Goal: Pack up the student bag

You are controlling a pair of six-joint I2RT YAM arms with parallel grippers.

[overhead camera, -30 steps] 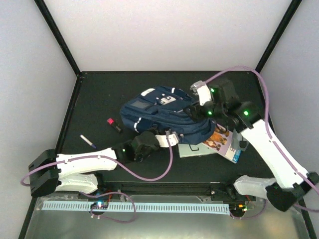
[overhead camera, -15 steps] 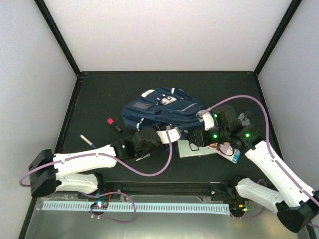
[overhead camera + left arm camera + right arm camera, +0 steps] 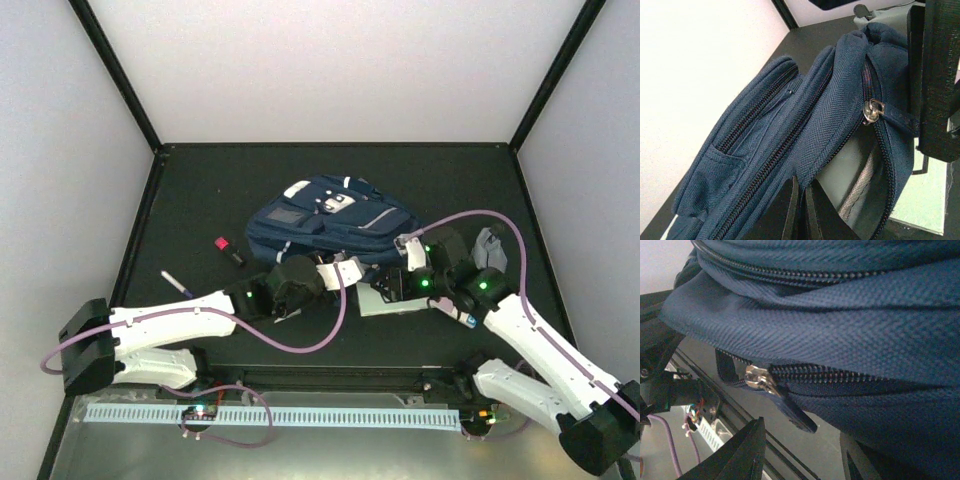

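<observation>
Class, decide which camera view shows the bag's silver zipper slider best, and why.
Right wrist: the silver zipper slider of the student bag sits close and sharp, pull tab hanging. Left wrist shows it smaller, beside the open mouth. Top external cannot resolve it.

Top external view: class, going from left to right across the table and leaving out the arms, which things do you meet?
White pen → small red-and-black item → student bag → grey pouch.

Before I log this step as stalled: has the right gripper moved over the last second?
Yes. The right gripper has come toward the table's near edge, from the student bag's far right to its near side.
</observation>
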